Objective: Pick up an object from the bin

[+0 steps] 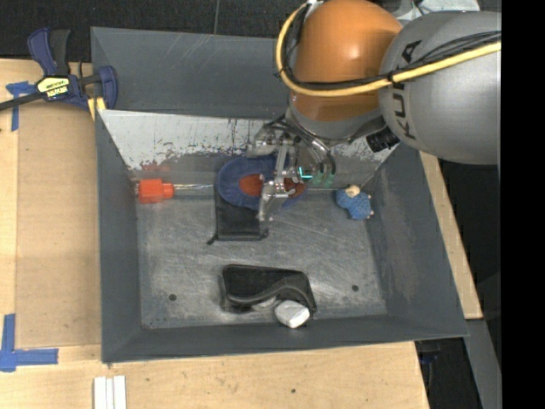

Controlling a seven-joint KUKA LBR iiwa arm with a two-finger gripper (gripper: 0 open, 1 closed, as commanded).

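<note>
- Gripper hangs down from the orange-capped wrist, its tip low over the right half of the blue round dish. Can't tell if it is spread or pressed together, because wrist hardware crowds the tip.
- Nothing seen pinched, so not calling it a hold.
- Why it sits there, as a guess: the dish is the thing right under the tip, so it is the likeliest pick.
- Blue round dish is dark blue, shallow and roundish, with a red patch at its middle. It lies flat on the floor of the bin, close under the back wall. The low rim is probably the only part that can be grabbed.
- Black flat piece is just in front of the dish. Can't tell whether it touches or overlaps the dish's front edge.
- Orange block is well left of the dish but its thin clear shaft reaches up to the dish's left edge.
- Small blue figure is right of the dish, past the gripper, and apart.
- Black pouch is well in front of the dish, with a white lump at its right end.
- Things lie scattered, not heaped, and look loosely dropped. The dish is crowded on its left by the orange block's shaft, and the black piece crowds it too.
</note>
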